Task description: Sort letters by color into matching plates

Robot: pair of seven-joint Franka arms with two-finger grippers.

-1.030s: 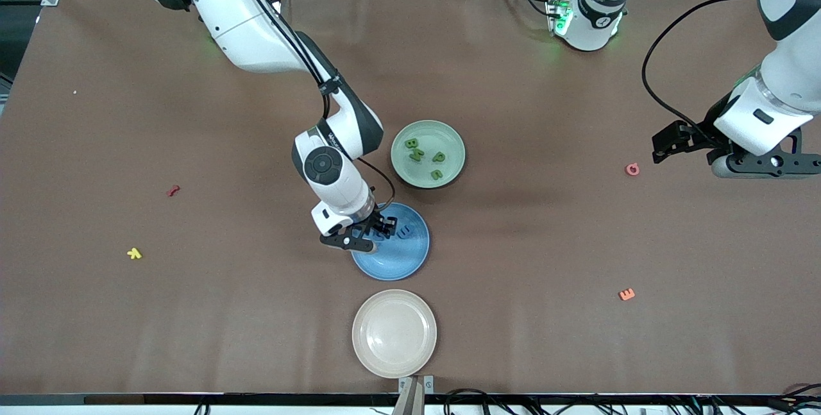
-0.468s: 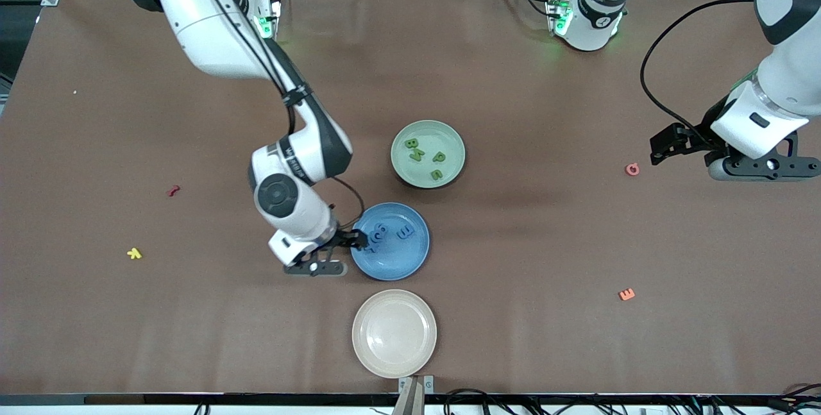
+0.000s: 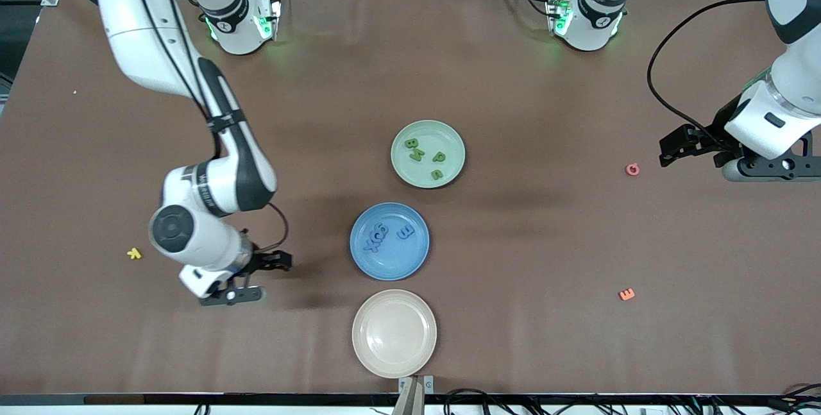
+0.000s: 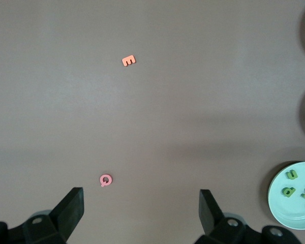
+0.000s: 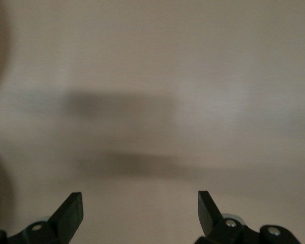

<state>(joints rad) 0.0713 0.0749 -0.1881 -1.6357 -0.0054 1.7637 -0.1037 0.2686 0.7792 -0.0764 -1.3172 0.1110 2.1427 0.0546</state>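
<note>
Four blue letters [image 3: 385, 237] are seen in the blue plate [image 3: 417, 261], four green letters [image 3: 424, 157] in the green plate [image 3: 449, 134]. The right hand [image 3: 272, 271] (fingers wide, empty) is held over bare table [image 3: 513, 81] beside the blue plate. The left hand [image 3: 672, 149], spread wide too, waits near a pink letter [image 3: 632, 169].

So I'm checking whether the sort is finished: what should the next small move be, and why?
Probably none beyond parking the right hand, which hangs open and empty over bare table. Four green letters lie in the green plate and the blue letters in the blue plate. Only pink, orange and yellow strays are left out. The left hand waits, open.
</note>
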